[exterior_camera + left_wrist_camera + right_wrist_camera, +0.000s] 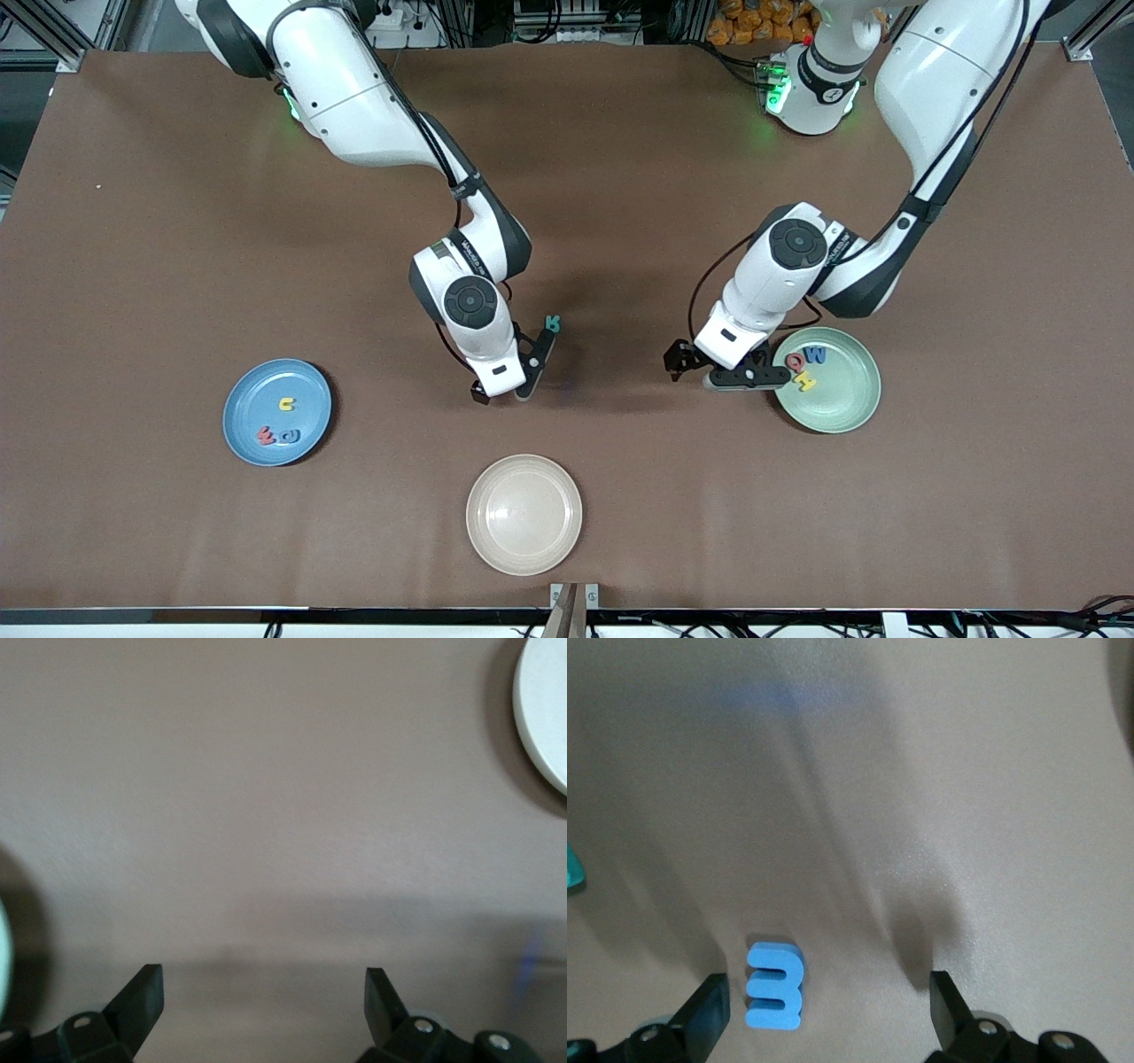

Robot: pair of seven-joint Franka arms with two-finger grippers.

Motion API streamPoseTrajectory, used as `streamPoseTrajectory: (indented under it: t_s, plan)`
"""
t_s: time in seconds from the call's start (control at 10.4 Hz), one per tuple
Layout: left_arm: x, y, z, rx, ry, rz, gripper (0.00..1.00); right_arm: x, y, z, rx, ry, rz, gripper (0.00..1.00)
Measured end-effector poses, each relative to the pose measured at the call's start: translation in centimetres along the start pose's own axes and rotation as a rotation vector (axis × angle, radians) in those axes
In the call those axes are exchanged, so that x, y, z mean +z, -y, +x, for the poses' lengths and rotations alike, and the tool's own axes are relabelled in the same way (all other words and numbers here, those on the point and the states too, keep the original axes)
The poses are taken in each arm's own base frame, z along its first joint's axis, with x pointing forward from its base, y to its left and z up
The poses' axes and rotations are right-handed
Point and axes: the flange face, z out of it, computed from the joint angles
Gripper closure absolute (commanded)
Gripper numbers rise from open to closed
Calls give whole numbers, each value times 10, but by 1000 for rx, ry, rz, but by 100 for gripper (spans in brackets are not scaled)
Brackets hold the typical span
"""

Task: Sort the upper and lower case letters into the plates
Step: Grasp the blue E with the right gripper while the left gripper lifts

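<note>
Desk (177,221): brown surface carrying three plates and loose foam letters.
Blue plate (244,408): toward the right arm's end of the desk. It holds a yellow letter (286,404), a red letter (265,435) and a blue letter (290,435); the red and blue ones lie side by side, nearer the front camera than the yellow one.
Green plate (842,408): toward the left arm's end of the desk. It holds a red Q (795,361), a blue W (815,354) and a yellow H (805,381), all close together in the part nearest the left end effector.
Cream plate (524,514): nearest the front camera, near the middle of the desk, between the other two; no letters in it.
Teal letter (553,323): on the bare desk just beside the right end effector, farther from the front camera than the cream plate.
Blue m (773,985): flat on the bare desk, seen in the right wrist view between the fingers, close to one of them and not touching.
Right end effector (523,377): released, fingers spread wide, low over the desk above the blue m, grasping nothing.
Left end effector (749,377): released, fingers spread wide, over bare desk just beside the green plate's rim, grasping nothing.
</note>
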Motion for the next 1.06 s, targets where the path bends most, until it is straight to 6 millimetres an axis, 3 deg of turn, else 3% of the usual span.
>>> streamPoseTrajectory:
  t_s: [0.19, 0.29, 0.39, 0.48, 0.67, 0.87, 1.06]
  plan:
    - [-3, -1, 3, 17, -15, 3, 0, 1, 1, 0, 0, -1, -1, 0]
    - [-2, -2, 2, 18, -14, 2, 0, 1, 1, 0, 0, -1, -1, 54]
    - [-1, -2, 2, 18, -12, 1, 0, 1, 1, 0, -1, -1, -1, 83]
    - [0, -2, 2, 18, -11, -1, 0, 1, 2, 1, -2, -2, -1, 95]
    - [2, -4, -1, 21, -8, -4, 1, -2, 2, 2, -6, -10, -6, 100]
    - [2, -12, -5, 33, -6, -11, 28, -6, 1, 3, -6, -19, -13, 100]
    - [1, -24, -11, 51, -7, -22, 39, -6, 0, 3, -5, -18, -14, 100]
